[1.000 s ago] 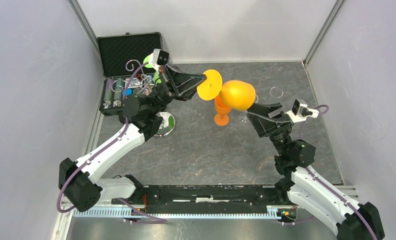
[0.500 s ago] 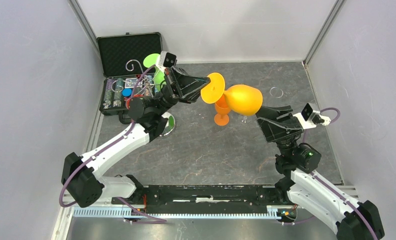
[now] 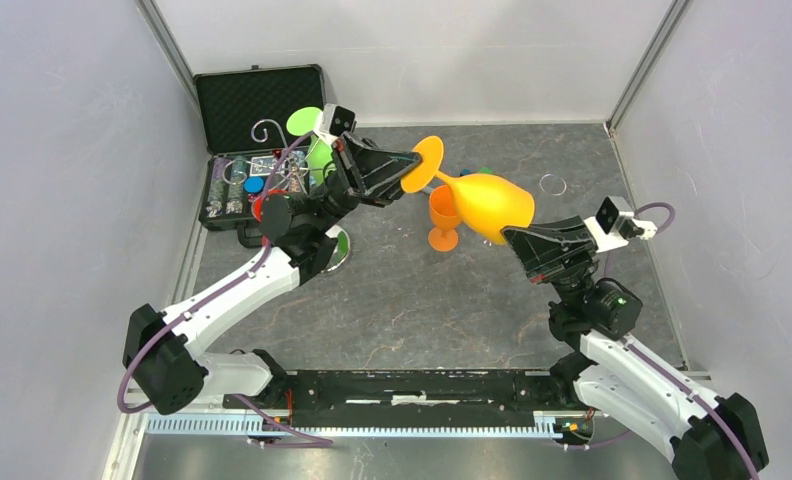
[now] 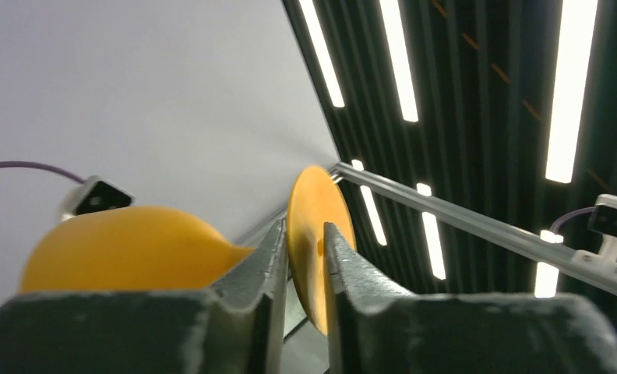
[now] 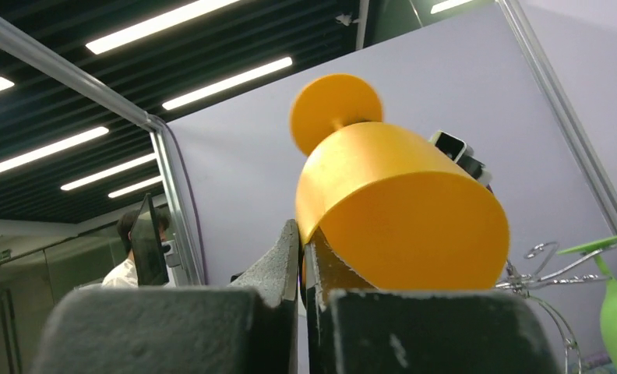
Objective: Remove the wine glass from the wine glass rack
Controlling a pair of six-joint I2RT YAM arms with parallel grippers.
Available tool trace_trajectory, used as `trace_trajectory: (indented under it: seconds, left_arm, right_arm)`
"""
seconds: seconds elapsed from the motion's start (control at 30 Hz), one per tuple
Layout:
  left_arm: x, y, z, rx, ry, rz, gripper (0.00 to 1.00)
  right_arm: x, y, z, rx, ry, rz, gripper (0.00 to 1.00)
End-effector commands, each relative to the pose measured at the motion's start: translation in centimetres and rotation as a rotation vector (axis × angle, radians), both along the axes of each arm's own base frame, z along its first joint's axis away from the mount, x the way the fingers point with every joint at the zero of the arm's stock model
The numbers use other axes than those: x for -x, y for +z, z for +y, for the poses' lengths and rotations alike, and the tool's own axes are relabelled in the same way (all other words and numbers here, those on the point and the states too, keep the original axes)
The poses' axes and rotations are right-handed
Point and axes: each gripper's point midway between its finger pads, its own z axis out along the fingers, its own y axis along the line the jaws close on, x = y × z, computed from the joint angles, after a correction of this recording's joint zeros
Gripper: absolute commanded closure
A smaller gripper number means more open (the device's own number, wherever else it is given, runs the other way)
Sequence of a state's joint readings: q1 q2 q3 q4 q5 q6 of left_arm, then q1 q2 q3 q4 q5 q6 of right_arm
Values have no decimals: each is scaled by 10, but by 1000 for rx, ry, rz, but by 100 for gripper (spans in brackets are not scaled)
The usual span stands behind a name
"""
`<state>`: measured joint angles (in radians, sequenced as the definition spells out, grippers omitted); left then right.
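A yellow-orange wine glass (image 3: pixel 487 205) hangs in the air above the table's middle, lying nearly on its side between my two grippers. My left gripper (image 3: pixel 409 165) has the glass's round foot (image 4: pixel 315 222) edge-on between its narrowly parted fingers. My right gripper (image 3: pixel 509 235) is shut on the rim of the bowl (image 5: pixel 399 202), one finger inside and one outside. The wine glass rack (image 3: pixel 337 246) stands behind my left arm, its curled hooks (image 5: pixel 543 269) showing in the right wrist view. A green glass (image 3: pixel 307 122) hangs on it.
An orange glass (image 3: pixel 442 225) stands upright on the table right under the held glass. An open black case (image 3: pixel 257 100) with small items sits at the back left. A clear ring (image 3: pixel 552 183) lies at the back right. Grey walls close in both sides.
My right gripper has closed onto the bowl's rim. The glass has tilted, bowl higher and to the right, with the stem now showing. My left jaws have eased slightly round the foot.
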<state>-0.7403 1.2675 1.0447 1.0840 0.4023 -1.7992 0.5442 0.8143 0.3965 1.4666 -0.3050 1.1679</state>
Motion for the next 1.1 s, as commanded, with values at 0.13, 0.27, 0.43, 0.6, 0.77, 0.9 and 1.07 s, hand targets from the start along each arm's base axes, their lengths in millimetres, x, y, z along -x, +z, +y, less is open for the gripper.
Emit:
trace_trajectory:
  seconds: [0.13, 0.27, 0.43, 0.6, 0.77, 0.9, 1.07]
  left_arm:
    - [35, 23, 7, -14, 72, -166, 35]
    - [32, 16, 8, -53, 152, -187, 1]
    - [24, -4, 8, -165, 274, -220, 0]
    - [12, -38, 10, -405, 432, -269, 0]
    - [-8, -71, 23, -694, 610, -354, 0]
    - [-8, -86, 30, -836, 630, -426, 0]
    - [-13, -99, 42, -938, 679, -450, 0]
  right_arm:
    - [23, 28, -18, -70, -59, -147, 100]
    - [16, 29, -22, -50, -153, -142, 100]
    - [-17, 28, -34, 53, -422, -49, 100]
    - [-86, -2, -70, 361, -852, 265, 100]
    - [-111, -55, -173, 748, -1430, 680, 100]
    - [-89, -83, -228, 914, -1719, 887, 100]
    - [-83, -107, -236, 1055, -1755, 985, 100]
